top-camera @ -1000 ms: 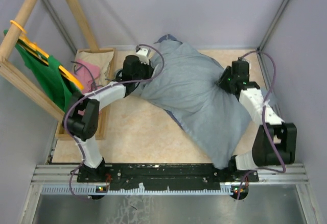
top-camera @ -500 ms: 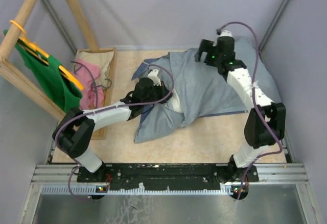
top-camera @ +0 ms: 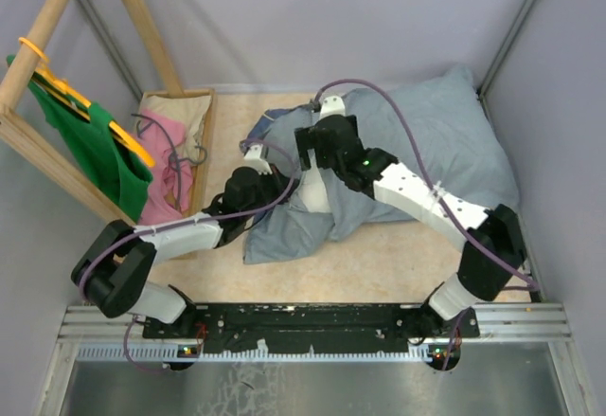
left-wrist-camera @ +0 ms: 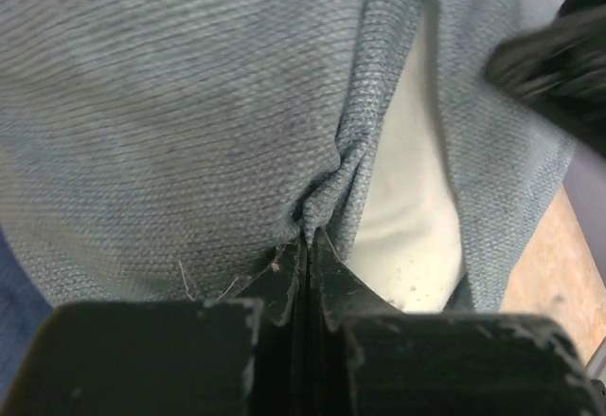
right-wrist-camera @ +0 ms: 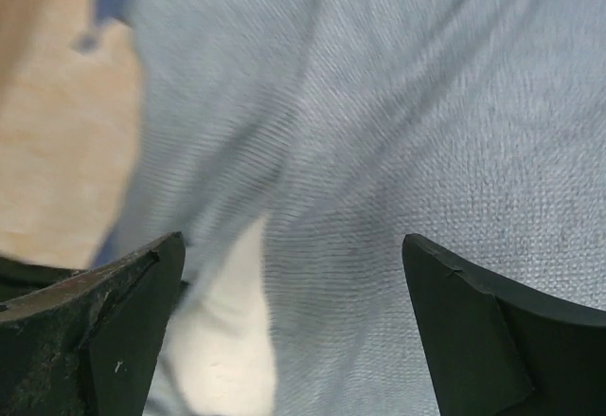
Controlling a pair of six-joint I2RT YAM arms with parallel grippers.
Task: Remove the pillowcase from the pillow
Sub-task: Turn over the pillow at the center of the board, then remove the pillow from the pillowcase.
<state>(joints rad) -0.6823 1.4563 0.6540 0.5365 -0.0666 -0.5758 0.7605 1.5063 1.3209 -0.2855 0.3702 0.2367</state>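
The pillowcase (top-camera: 426, 141) lies inside out, blue-grey, over the back right of the table, with a navy flap (top-camera: 259, 128) at its left end. A strip of the white pillow (top-camera: 318, 194) shows in the case's opening. My left gripper (top-camera: 258, 185) is shut on a pinched fold of pillowcase (left-wrist-camera: 237, 103) beside the bare pillow (left-wrist-camera: 407, 217). My right gripper (top-camera: 311, 171) hovers open over the opening, touching nothing. Its fingers (right-wrist-camera: 123, 321) straddle the pillowcase (right-wrist-camera: 426, 103) and the pillow (right-wrist-camera: 227, 340).
A wooden tray (top-camera: 203, 132) with a pink cloth (top-camera: 156, 146) stands at the left. Above it a slanted wooden rack (top-camera: 38, 146) carries a green cloth (top-camera: 90, 146). Grey walls close in the table (top-camera: 398, 250) on three sides.
My right gripper let go, opened wide and swung from the right side to the middle over the opening. The pillow shifted to the back right. My left gripper drew its fold toward the near side.
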